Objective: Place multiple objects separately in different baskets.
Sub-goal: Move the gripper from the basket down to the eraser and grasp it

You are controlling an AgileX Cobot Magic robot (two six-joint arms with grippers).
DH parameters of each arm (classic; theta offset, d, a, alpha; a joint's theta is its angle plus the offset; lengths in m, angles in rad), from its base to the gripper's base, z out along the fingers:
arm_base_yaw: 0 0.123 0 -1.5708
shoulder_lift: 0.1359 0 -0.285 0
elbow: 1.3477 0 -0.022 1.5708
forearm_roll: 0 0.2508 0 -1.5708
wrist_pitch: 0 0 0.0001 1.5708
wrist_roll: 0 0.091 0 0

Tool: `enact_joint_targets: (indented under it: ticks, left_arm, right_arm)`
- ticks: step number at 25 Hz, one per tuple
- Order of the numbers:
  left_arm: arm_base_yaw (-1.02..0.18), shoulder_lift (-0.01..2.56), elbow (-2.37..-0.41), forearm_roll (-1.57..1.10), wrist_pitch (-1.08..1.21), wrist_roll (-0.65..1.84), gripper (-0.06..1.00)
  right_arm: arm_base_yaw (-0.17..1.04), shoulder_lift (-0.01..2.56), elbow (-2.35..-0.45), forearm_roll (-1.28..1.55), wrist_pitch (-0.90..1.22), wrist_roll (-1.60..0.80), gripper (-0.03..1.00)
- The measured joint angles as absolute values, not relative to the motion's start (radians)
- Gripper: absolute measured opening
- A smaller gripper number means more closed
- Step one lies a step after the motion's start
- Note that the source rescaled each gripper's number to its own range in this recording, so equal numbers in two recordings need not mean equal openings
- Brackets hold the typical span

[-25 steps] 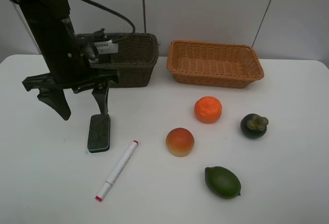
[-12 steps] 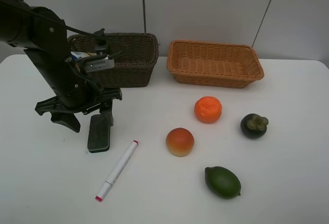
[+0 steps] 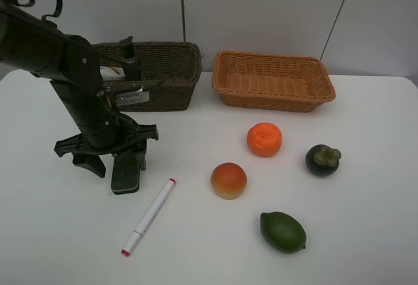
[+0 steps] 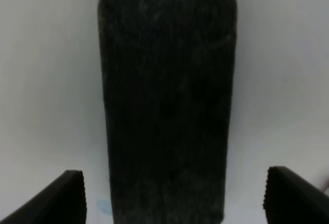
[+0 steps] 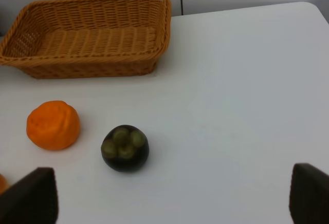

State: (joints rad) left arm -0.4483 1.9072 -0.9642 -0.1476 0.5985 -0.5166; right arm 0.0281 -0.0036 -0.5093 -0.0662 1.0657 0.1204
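My left gripper [image 3: 114,162] is open and low over the dark eraser [image 3: 125,176], one finger on each side of it. The left wrist view shows the eraser [image 4: 167,100] lengthwise between the spread fingertips [image 4: 67,196]. A white pink-tipped marker [image 3: 149,216] lies just right of the eraser. Peach [image 3: 228,180], orange [image 3: 264,139], mangosteen [image 3: 322,159] and lime [image 3: 283,231] sit on the table's right half. My right gripper [image 5: 172,198] is open and empty, held high above the table.
The dark brown basket [image 3: 171,79] stands at the back behind my left arm, with a pump top [image 3: 127,44] showing inside. The light orange-tan basket [image 3: 273,80] stands to its right, also seen as the basket [image 5: 87,39] in the right wrist view.
My left arm has come down and slightly right, bringing the open gripper from above the eraser to straddle it. The objects have not moved.
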Motion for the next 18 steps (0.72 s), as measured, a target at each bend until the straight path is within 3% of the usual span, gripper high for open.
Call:
enact_joint_targets:
  ticks: [15, 18]
  left_arm:
    - [-0.448, 2.022, -1.017, -0.131, 0.579, -0.521, 0.83]
    - [-0.448, 2.027, -1.034, -0.128, 0.585, -0.521, 0.71]
  right_arm:
    - [0.028, -0.004, -0.509, -0.066, 1.066, 0.120, 1.00]
    - [0.028, -0.004, -0.509, -0.066, 1.066, 0.120, 1.00]
